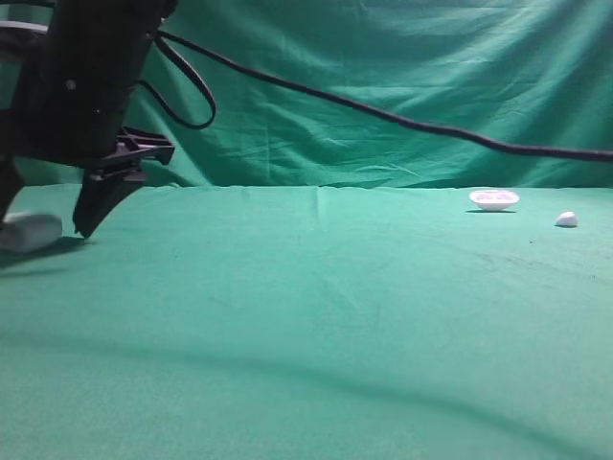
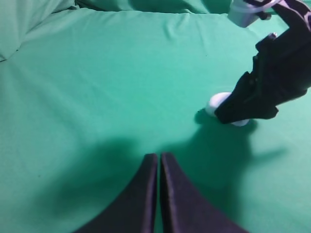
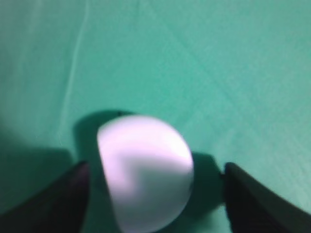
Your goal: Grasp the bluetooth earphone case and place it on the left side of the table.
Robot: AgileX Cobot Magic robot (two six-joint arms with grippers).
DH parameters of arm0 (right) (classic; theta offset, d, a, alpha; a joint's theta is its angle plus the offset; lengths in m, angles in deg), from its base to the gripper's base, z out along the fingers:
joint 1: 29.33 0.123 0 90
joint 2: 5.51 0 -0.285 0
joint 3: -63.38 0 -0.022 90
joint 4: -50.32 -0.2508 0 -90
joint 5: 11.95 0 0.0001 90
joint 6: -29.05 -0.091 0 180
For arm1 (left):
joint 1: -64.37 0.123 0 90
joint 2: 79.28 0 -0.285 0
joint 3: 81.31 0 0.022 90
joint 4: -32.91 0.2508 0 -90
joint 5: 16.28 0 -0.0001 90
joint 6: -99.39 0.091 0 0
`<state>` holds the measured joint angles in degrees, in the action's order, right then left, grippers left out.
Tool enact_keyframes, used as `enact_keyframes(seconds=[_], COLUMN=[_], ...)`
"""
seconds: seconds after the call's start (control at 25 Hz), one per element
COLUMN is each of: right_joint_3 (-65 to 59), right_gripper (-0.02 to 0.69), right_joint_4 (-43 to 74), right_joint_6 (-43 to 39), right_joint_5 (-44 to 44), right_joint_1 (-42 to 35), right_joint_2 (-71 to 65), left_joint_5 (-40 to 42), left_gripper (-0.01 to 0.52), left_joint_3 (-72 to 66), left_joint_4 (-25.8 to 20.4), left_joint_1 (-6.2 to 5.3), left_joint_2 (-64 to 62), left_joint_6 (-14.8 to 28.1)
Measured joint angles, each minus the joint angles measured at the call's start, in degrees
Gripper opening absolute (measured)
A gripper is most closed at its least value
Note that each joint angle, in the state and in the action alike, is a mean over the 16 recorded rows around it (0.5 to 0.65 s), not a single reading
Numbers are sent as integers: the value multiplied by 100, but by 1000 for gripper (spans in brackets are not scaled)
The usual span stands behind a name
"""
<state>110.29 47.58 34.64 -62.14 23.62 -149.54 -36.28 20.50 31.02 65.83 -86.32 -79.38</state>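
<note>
The white bluetooth earphone case lies on the green table at its far left edge. My right gripper has reached across to the left and stands open over the case, one black finger on each side. In the right wrist view the case fills the gap of the right gripper, with green cloth showing between it and the right finger. In the left wrist view the left gripper is shut and empty, and the case peeks out from under the right arm's fingers.
A shallow white oval dish and a small white pebble-like lump sit at the far right. A black cable hangs across the folded green backdrop.
</note>
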Motion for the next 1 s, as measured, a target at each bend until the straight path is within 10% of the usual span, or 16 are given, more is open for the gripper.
enact_keyframes(seconds=[0.6, 1.0], right_joint_3=[339, -2329], right_gripper=[34, 0], right_joint_4=[487, 515], right_joint_6=[-1153, -1236], right_joint_5=[-2145, -2062], right_joint_1=[-460, -1355], right_joint_2=[1949, 4369], left_joint_5=[0, 0], left_gripper=[0, 0], left_joint_3=[0, 0], left_joint_4=[0, 0], left_joint_1=[0, 0], left_joint_2=[0, 0], left_joint_6=[-8, 0])
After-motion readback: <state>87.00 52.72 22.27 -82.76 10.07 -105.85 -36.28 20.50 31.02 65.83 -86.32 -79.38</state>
